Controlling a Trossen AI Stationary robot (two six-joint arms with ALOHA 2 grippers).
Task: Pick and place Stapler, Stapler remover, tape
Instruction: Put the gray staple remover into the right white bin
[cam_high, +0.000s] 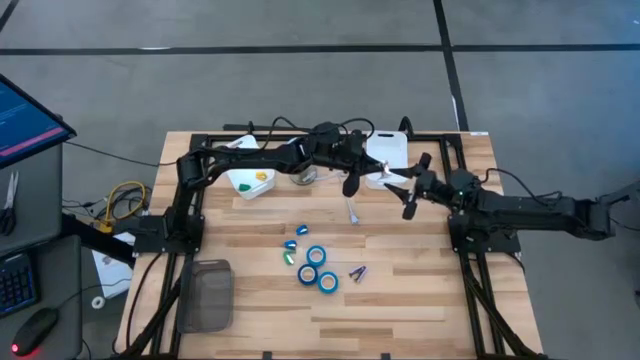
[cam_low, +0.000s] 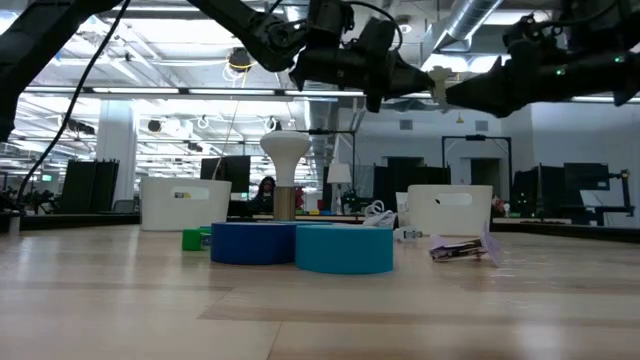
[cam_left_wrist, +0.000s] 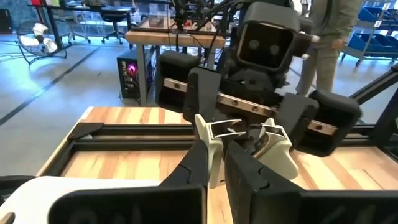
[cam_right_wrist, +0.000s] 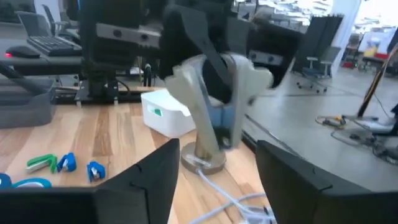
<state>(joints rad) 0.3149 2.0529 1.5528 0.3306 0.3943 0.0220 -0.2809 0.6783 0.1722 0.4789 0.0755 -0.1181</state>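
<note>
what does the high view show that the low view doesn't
Only the high view shows the dark tray at the table's near left corner, the monitor off the table, and all three tape rolls apart from each other. Only the low view shows the room behind. Both show the left gripper holding a pale stapler remover and the open right gripper facing it.
</note>
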